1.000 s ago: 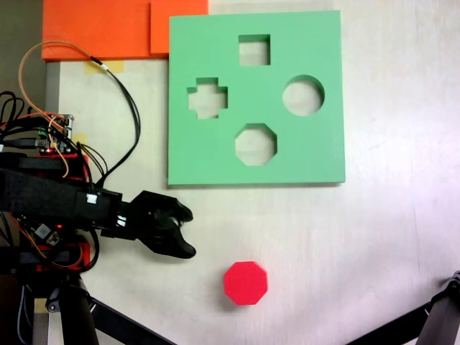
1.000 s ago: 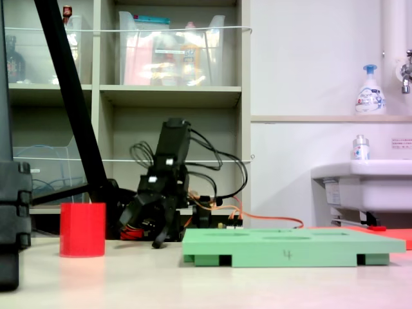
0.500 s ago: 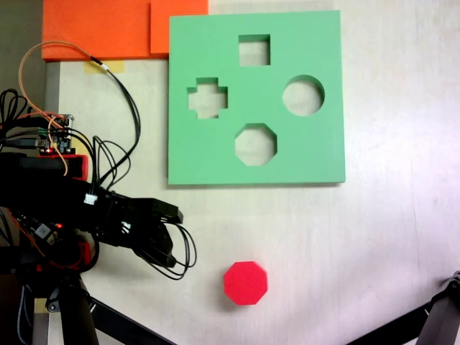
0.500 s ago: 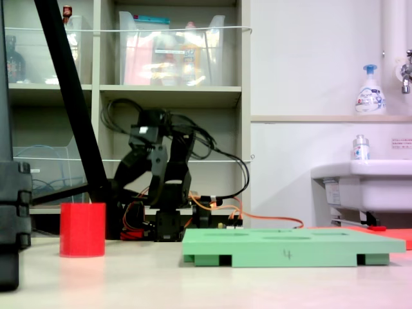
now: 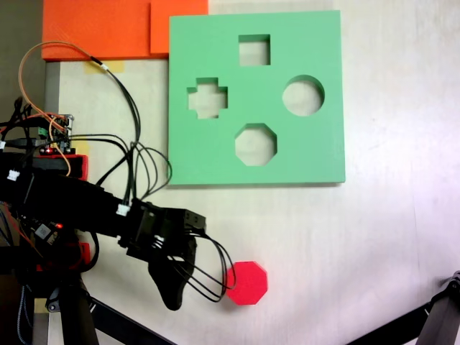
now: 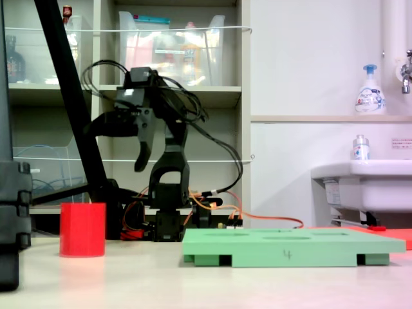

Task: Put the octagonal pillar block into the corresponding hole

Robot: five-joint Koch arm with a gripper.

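The octagonal pillar block (image 5: 248, 282) is bright red and stands upright on the pale table, below the green board (image 5: 215, 43); it shows at the left in a fixed view (image 6: 82, 230). The corresponding hole (image 5: 255, 144) is the eight-sided cutout near the board's lower middle, with nothing in it. My black gripper (image 5: 188, 264) hangs just left of the block in the top-down fixed view. From the side my gripper (image 6: 116, 149) is well above the table, higher than the block and to its right. Its jaws stand apart, holding nothing.
Orange foam pads (image 5: 108, 29) lie at the table's top left beside the board. Cables (image 5: 136, 129) loop from the arm's base. Black stand legs (image 5: 108, 320) cross the lower corners. The side view shows a slanted black pole (image 6: 71, 90), shelves and a sink (image 6: 360, 187).
The arm has risen from low by its base and reached out toward the red block. The gripper now hangs high beside it. Block and board have not moved.
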